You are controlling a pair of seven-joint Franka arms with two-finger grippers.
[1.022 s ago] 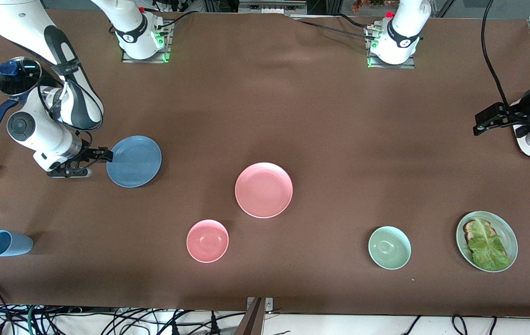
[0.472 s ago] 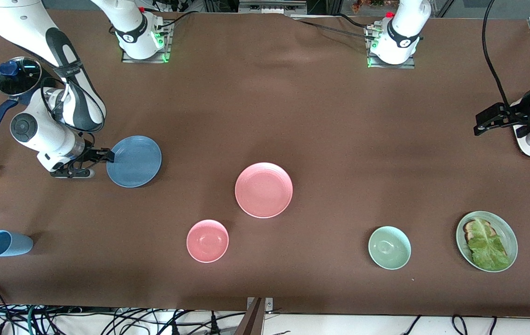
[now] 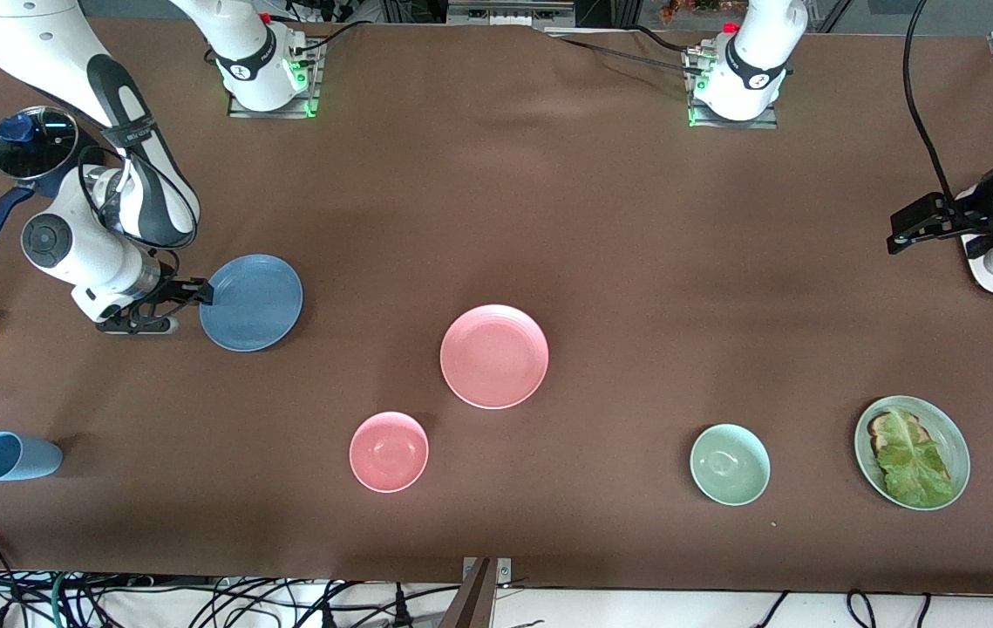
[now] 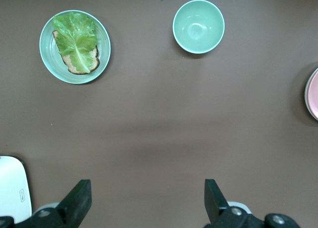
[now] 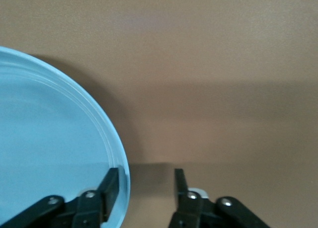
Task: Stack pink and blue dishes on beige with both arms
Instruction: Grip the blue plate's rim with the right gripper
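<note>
Read the front view from the right arm's end of the table toward the left arm's end.

Right gripper [image 3: 200, 295]: you find it low at the rim of the blue plate [image 3: 252, 303], on the plate's edge toward the right arm's end of the table. In the right wrist view one finger [image 5: 110, 188] lies over the plate's inner rim and the other stands outside it over bare cloth, so the rim sits in the gap. The fingers are part-way drawn together and straddle the rim; a gap shows, so you should not yet count the plate as pinched. The relation that matters: the rim runs across the line of closing, and a round plate has no long axis to align with.

Pink plate [image 3: 494, 356]: it rests near the table's middle, well apart from both grippers and nearer to the front camera than the blue plate.

Beige plate: you cannot find it in any view, so the stacking target is unconfirmed.

Left gripper [image 4: 144, 200]: it waits high over the left arm's end of the table, fingers spread wide and empty. Its wrist view catches only the edge of the pink plate.
</note>
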